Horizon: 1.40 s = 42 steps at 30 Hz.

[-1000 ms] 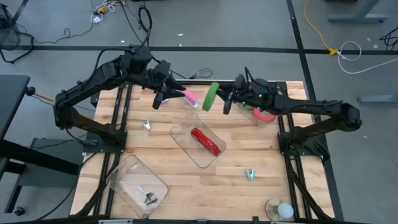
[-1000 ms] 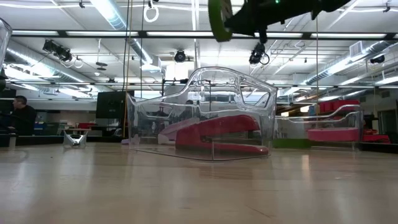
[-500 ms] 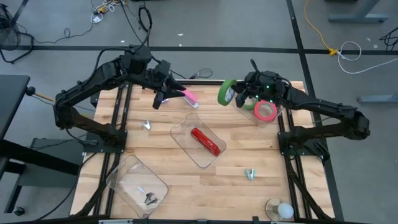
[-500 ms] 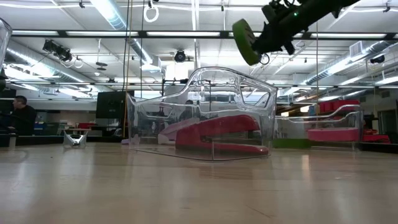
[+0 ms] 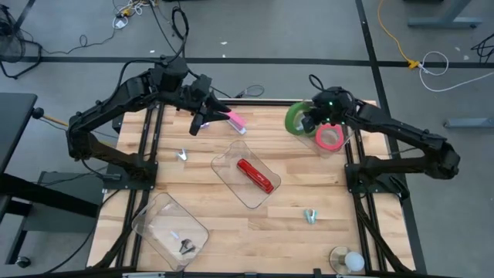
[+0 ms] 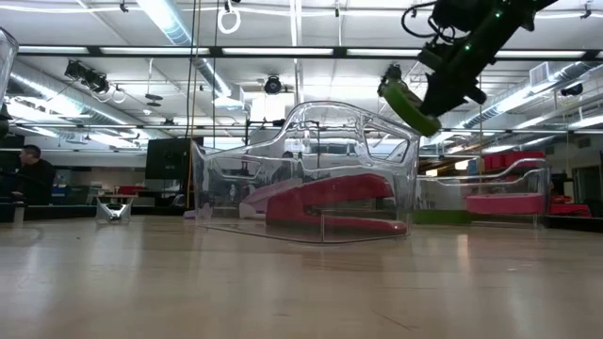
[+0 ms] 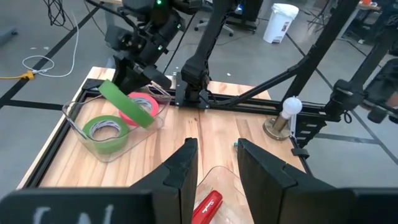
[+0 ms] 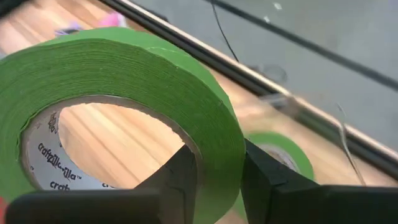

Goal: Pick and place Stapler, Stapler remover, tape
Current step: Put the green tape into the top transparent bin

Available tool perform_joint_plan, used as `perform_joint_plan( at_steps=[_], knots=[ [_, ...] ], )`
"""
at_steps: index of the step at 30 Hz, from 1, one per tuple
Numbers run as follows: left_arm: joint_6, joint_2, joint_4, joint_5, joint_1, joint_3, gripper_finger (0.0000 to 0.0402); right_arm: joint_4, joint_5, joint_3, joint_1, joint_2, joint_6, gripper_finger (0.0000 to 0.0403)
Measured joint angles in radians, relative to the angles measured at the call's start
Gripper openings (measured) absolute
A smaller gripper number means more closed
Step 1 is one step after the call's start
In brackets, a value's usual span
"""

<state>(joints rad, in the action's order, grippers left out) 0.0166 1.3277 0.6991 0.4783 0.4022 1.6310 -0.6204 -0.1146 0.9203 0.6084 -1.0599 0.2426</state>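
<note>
Right tool (image 5: 307,122) aloft, gripping green tape (image 5: 296,118)

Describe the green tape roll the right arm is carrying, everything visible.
The green tape roll is a flat ring with an open centre and a pale printed inner core. It hangs tilted in the air, above the table's far right corner. The right claw is shut on its rim, one finger inside the ring, one outside. Just beyond it a clear container holds a second green roll and a red-pink roll.
</note>
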Motion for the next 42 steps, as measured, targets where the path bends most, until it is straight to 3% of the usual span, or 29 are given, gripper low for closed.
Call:
perform_joint_plan(
  at_steps=[12,18,32,42],
  knots=[
    [-0.005,0.0,0.0,-0.015,0.0,0.0,0.0117,-0.215,-0.099,0.0,0.124,0.0,0.029,0.0091],
    [-0.005,0.0,0.0,-0.015,0.0,0.0,0.0117,-0.242,-0.166,0.0,0.174,0.0,0.009,0.0091],
    [-0.005,0.0,0.0,-0.015,0.0,0.0,0.0117,-0.306,-0.135,0.0,0.236,-0.045,0.004,0.0092],
    [-0.005,0.0,0.0,-0.015,0.0,0.0,0.0117,-0.304,-0.084,0.0,0.236,-0.051,0.003,0.012]
  ],
)
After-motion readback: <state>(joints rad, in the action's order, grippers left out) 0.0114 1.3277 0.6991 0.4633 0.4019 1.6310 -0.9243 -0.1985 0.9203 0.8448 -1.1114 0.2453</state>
